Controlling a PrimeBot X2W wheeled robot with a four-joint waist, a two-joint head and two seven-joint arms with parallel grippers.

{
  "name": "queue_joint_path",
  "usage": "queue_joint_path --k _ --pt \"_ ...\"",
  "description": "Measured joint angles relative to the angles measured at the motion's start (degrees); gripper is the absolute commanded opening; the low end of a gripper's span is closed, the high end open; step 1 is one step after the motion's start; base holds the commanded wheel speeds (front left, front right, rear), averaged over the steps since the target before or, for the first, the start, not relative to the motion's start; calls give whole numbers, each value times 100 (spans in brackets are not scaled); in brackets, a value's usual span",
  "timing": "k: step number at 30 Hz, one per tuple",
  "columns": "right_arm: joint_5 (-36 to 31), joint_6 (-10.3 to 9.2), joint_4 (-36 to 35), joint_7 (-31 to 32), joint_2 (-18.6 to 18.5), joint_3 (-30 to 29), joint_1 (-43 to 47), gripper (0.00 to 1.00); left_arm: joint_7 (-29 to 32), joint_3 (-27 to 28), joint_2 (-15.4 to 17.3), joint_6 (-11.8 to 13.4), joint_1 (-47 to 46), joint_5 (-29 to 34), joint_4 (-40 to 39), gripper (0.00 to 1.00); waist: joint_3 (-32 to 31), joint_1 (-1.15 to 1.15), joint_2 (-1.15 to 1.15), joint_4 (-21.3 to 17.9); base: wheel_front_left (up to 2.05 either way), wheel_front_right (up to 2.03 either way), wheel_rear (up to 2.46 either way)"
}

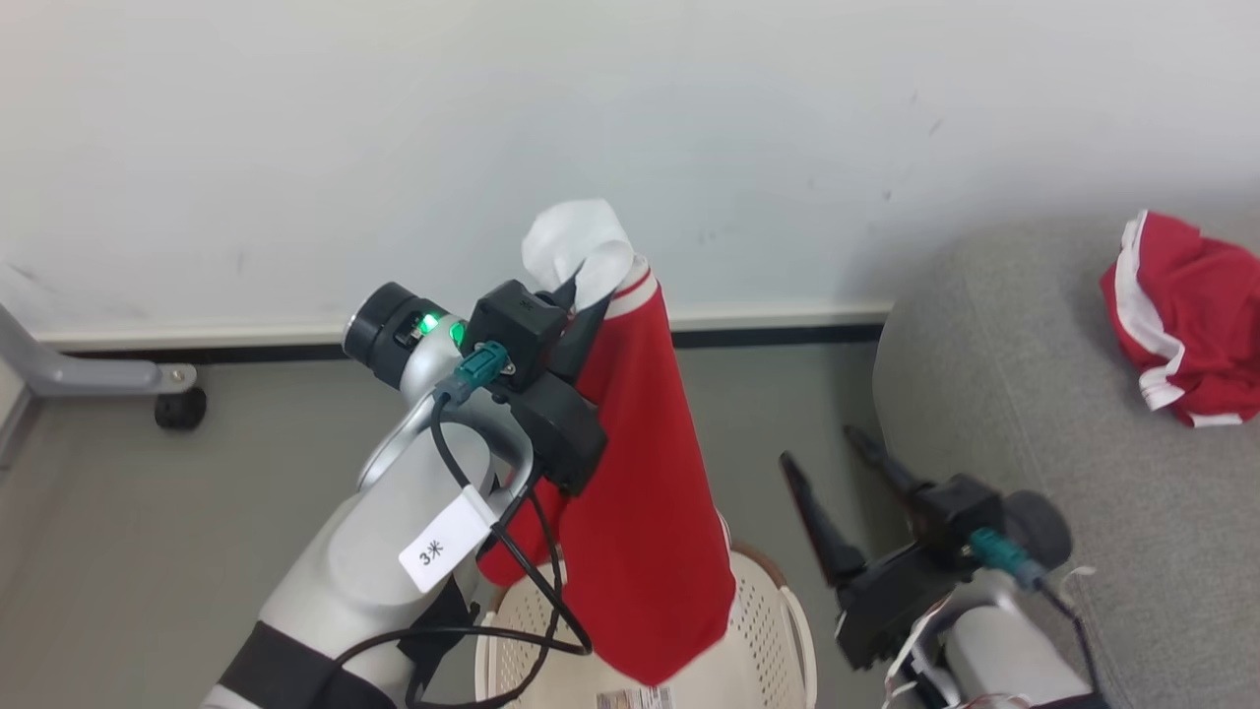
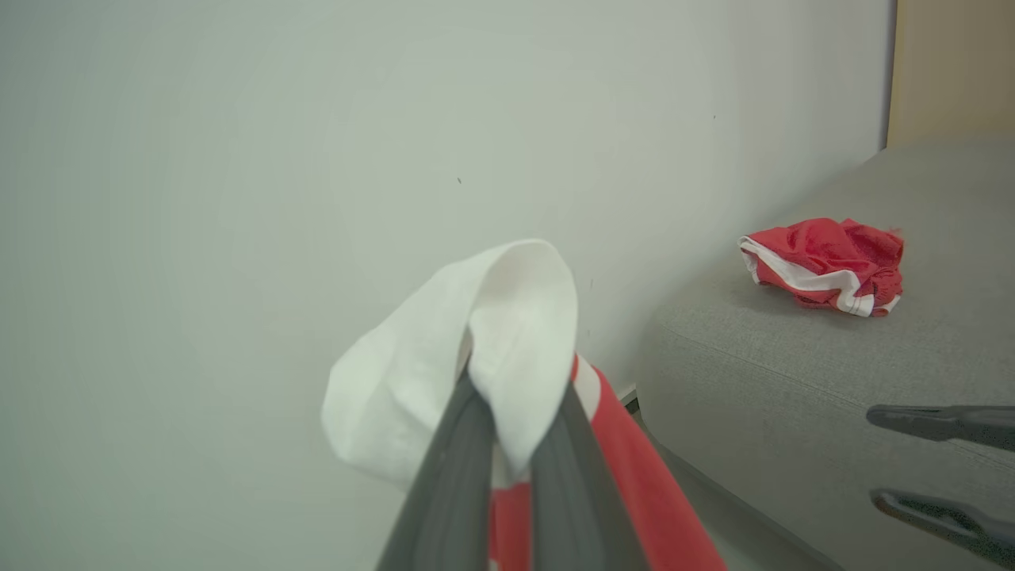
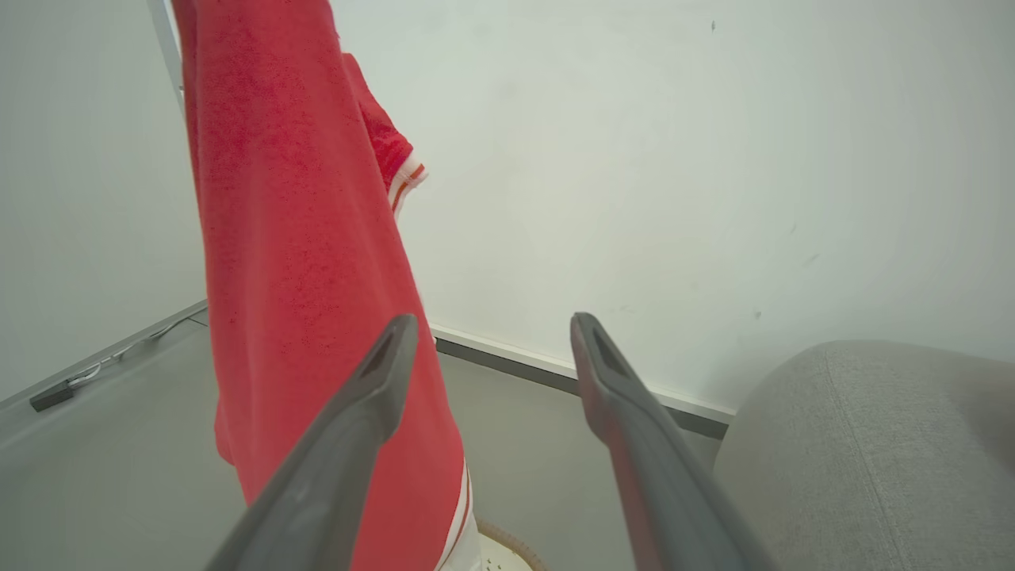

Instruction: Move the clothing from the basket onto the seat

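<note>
From the head, the left gripper (image 1: pixel 583 300), pinched tight on the white hem of a red garment (image 1: pixel 640 492), holds it high over the basket (image 1: pixel 768 611), the right gripper (image 1: pixel 819 445) spread wide and empty near the grey seat (image 1: pixel 1034 443), where another red piece (image 1: pixel 1186 325) lies far right. The left wrist shows the hem bunched at the fingertips, so the swing right should probably go slow and clear the seat's rounded edge. From the right wrist: bare white wall (image 3: pixel 674 159), smooth grey floor (image 3: pixel 119 444).

We hold our left gripper (image 1: pixel 588 288) raised high, fingers pinched tight on the clothing (image 1: pixel 640 473). Our right gripper (image 1: pixel 820 448) sits lower, empty, its fingers spread wide apart.
</note>
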Motion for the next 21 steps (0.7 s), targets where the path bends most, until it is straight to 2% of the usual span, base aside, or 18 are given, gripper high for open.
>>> queue_joint_path --k 9,21 --pt "156 44 391 1 160 599 83 100 212 -557 -4 2 86 -403 -411 0 -546 0 0 77 0 0 0" --pt "638 47 816 1 215 1556 -232 100 430 -1120 7 140 133 -833 -954 0 -688 0 1 396 0 0 0"
